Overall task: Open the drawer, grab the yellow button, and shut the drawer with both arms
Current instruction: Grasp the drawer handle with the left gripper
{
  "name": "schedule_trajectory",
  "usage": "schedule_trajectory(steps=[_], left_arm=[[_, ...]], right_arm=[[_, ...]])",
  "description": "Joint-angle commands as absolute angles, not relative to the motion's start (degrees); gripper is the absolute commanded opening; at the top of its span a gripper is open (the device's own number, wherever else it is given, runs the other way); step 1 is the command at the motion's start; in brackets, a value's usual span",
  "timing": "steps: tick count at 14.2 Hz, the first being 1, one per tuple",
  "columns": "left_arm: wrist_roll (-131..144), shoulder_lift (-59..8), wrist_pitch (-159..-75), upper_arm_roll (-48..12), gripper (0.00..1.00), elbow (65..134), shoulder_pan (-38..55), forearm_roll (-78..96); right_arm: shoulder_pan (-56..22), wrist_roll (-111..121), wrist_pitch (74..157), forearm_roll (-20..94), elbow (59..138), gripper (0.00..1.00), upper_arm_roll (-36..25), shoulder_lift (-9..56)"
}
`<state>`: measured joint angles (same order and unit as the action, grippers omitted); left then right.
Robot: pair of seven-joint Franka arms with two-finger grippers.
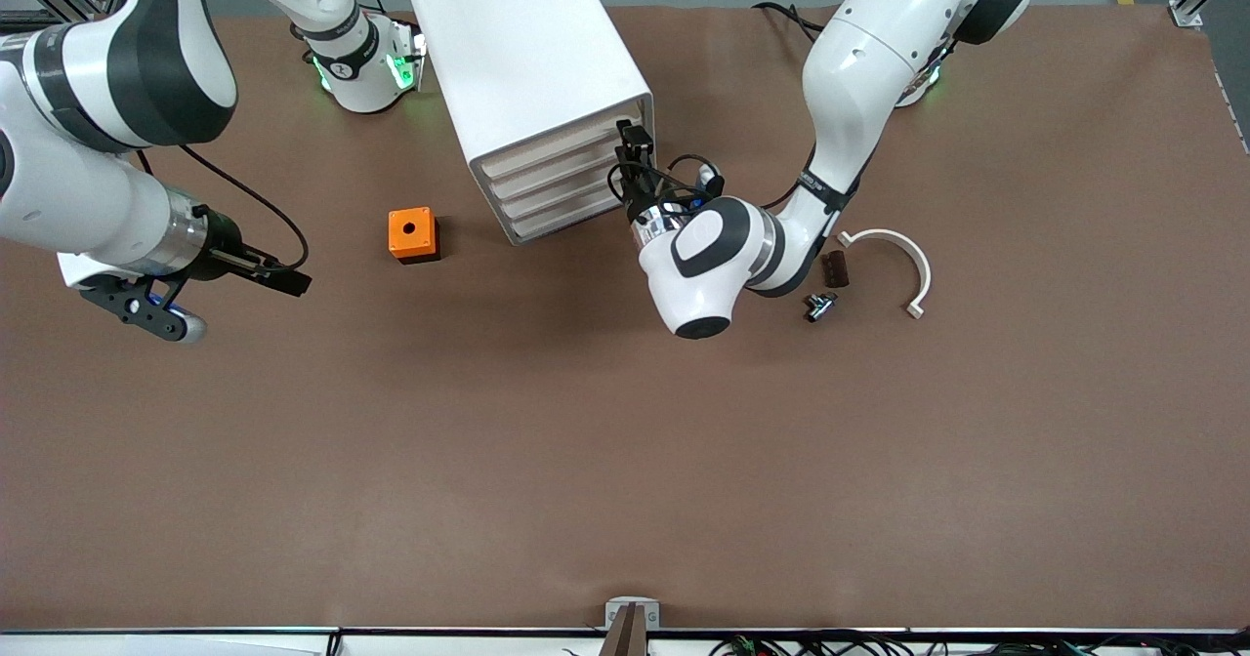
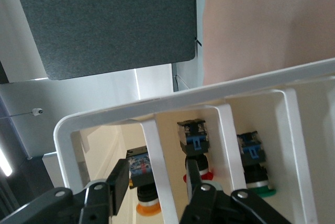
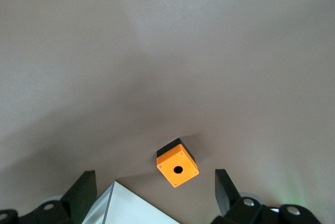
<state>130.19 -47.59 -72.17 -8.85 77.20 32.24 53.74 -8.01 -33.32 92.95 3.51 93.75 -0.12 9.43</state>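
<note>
Drawer [image 2: 172, 101] (no readable writing) meets left claw [image 2: 157, 190], half-closed astride a divider; right claw [image 3: 154, 195] wide.

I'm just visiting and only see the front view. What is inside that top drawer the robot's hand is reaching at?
Observer: The left wrist view looks into the drawer. It holds an orange-capped button, a red-capped button and a green-capped button, one per compartment.
Operator: How is the hand placed?
Observer: The left hand is open, with a finger on each side of a white divider.
Operator: And the other hand?
Observer: The right hand is open too, over bare table. Its camera faces the orange cube.
</note>
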Motion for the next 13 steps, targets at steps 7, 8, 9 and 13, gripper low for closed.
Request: schedule_trajectory(steps=[7, 8, 9, 13], left_arm=[[132.1, -48.1, -71.6, -9.1, 0.43, 77.6, 34.6, 56.1], [132.1, -48.3, -71.6, -9.1, 0.39, 77.5, 35.2, 56.1], [132.1, -48.3, -71.6, -9.1, 0.35, 77.5, 35.3, 56.1], [132.2, -49.0, -71.6, -9.1, 0.17, 77.3, 36.1, 56.0]], right_arm=[[-8.2, -34.2, 92.8, 4.3, 94.5, 1.00, -0.2, 8.7], [-8.2, -34.2, 92.8, 4.3, 94.5, 1.00, -0.2, 8.7], [-8.2, -34.2, 92.9, 4.3, 94.6, 1.00, -0.2, 8.7], [-8.3, -34.3, 92.8, 4.3, 94.6, 1.00, -0.2, 8.7]])
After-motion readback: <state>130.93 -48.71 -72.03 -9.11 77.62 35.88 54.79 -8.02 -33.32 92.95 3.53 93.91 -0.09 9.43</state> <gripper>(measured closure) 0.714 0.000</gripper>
